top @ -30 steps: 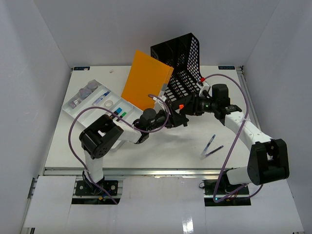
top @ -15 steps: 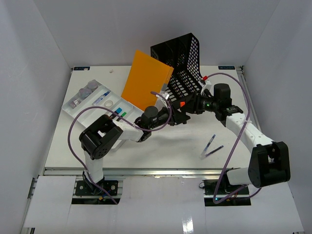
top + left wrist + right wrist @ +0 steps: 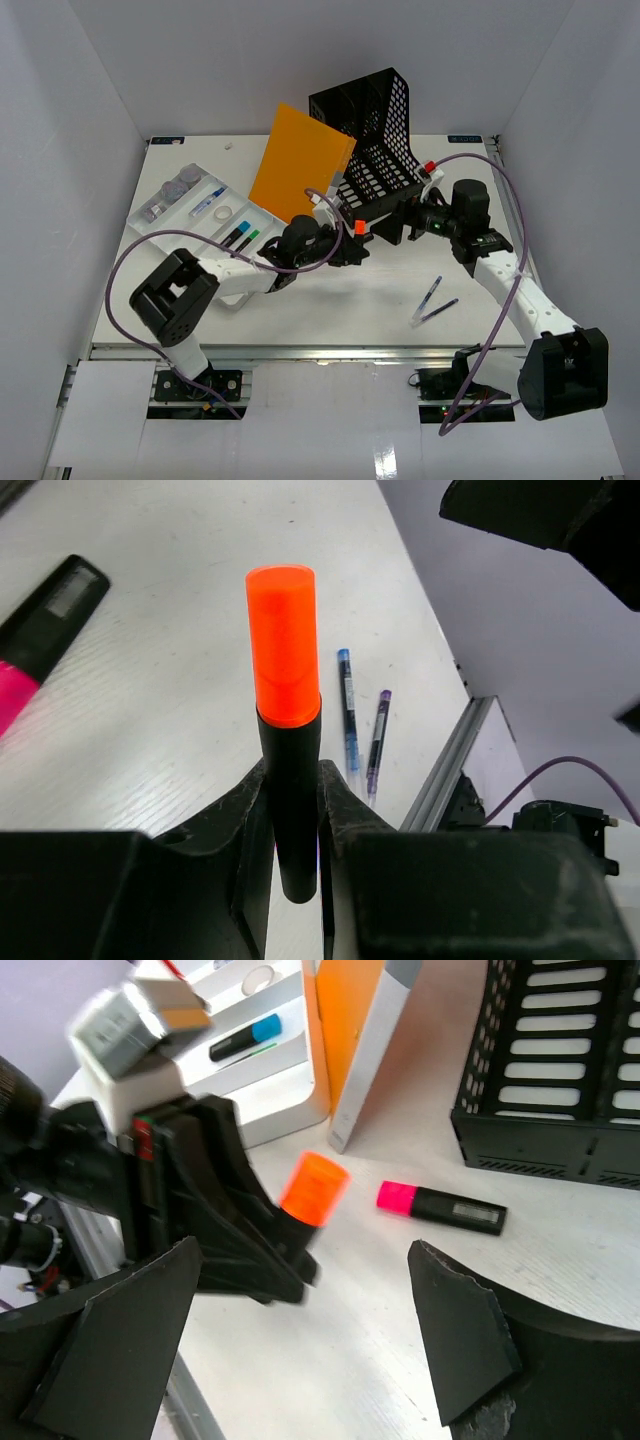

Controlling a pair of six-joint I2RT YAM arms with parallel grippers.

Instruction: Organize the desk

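— Two grippers meet over the middle of the large flat white desk [image 3: 330, 300], which spreads beneath both arms with a metal rail along its near edge. What do we make of the left gripper [image 3: 292, 815]?
— We see it pinching a black highlighter with an orange cap [image 3: 287, 720] by the barrel, the cap poking out well past the fingertips.
— And the right gripper [image 3: 392, 226]?
— We find its jaws spread wide. From its wrist camera the two black fingers [image 3: 110, 1350] stand either side of the orange cap, touching nothing.
— What lies beneath them?
— We count a second black highlighter with a pink cap [image 3: 440, 1206], flat on the desk in front of the black mesh plastic file rack [image 3: 375, 130]. A stiff orange rectangular folder [image 3: 300, 170] stands on edge just beside that rack.
— Anything to the right?
— We spot a slim blue pen [image 3: 432, 292] and a slim purple pen [image 3: 437, 311] lying near each other on the bare top, well apart from the rack.
— And the left?
— We see a white plastic compartmented tray [image 3: 160, 228] at the far left, holding capped markers and small round jars; more than that we cannot tell.
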